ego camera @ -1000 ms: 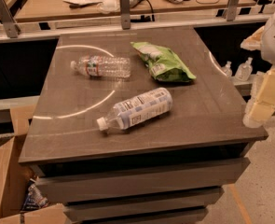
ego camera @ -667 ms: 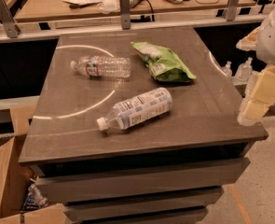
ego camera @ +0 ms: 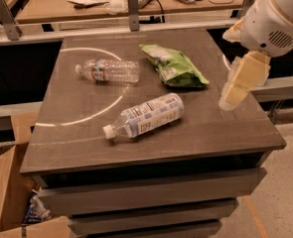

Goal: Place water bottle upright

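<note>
The gripper (ego camera: pixel 229 99) is hanging over the right part of the table (ego camera: pixel 210 133), clear of the surface and touching nothing. Its cream, blocky casing is tapering to a paler tip. It is set wide open.

A second ago it was sitting out past the table's right edge; now it is reaching in over the top, heading left. Nothing on the table has shifted. So I judge the approach is only starting and the grasp is still to come.

The chip bag (ego camera: pixel 173 66) is lying nearest, up and to the left of the gripper: green, crinkled, soft and flat. The fat bottle (ego camera: pixel 146 117) is resting on its side near the middle, wrapped in a large printed label, with its white cap pointing to the front left.

The water bottle (ego camera: pixel 109 71) is lying on its side well apart from the gripper, at the far left, cap pointing left. It is slim, clear and ribbed, with a red-and-white band near its shoulder. Being round and light, it is likely to roll if nudged.

The table top is looking smooth and grey-brown, catching a curved streak of light. A cardboard box (ego camera: pixel 2 192) is standing on the floor at front left.
</note>
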